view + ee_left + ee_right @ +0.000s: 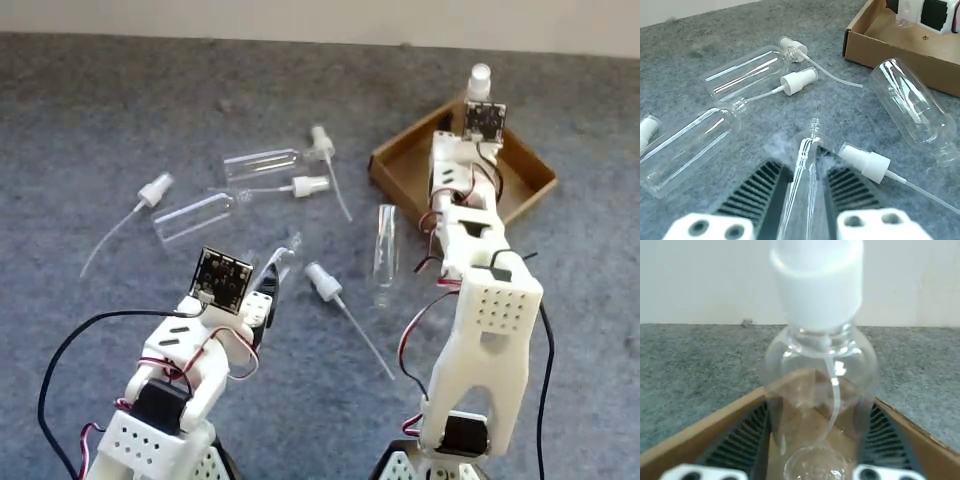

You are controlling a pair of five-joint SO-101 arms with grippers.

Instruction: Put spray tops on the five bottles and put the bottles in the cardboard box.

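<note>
nearest the lens in the high view, the left arm (pixel 175 390) sat well off to the near left of the cardboard box (pixel 405 182). its left claw (pixel 272 285) pinched a bare bottle (pixel 283 255) by the sides. the right arm (pixel 480 300) stretched across the box, and a capped bottle (pixel 480 78) stuck out past the box's far corner. one loose bottle (pixel 385 245) lay just beside the box's near left wall. two further bottles (pixel 262 163) lay farther left of the box on the grey surface (pixel 80 100), with four loose spray tops (pixel 325 282) scattered among them.

in the left wrist view, the left claw (pixel 805 172) had its dark fingers (pixel 762 182) pressed on the bare bottle (pixel 812 132), whose neck was uncapped. one of the tops lay just beside that neck, on the side toward the box (pixel 880 50).

in the right wrist view, the right claw (pixel 815 440) gripped the capped bottle (pixel 820 370) from both sides. its white cap (pixel 817 280) was seated, above the box's brown wall (pixel 700 435).
</note>
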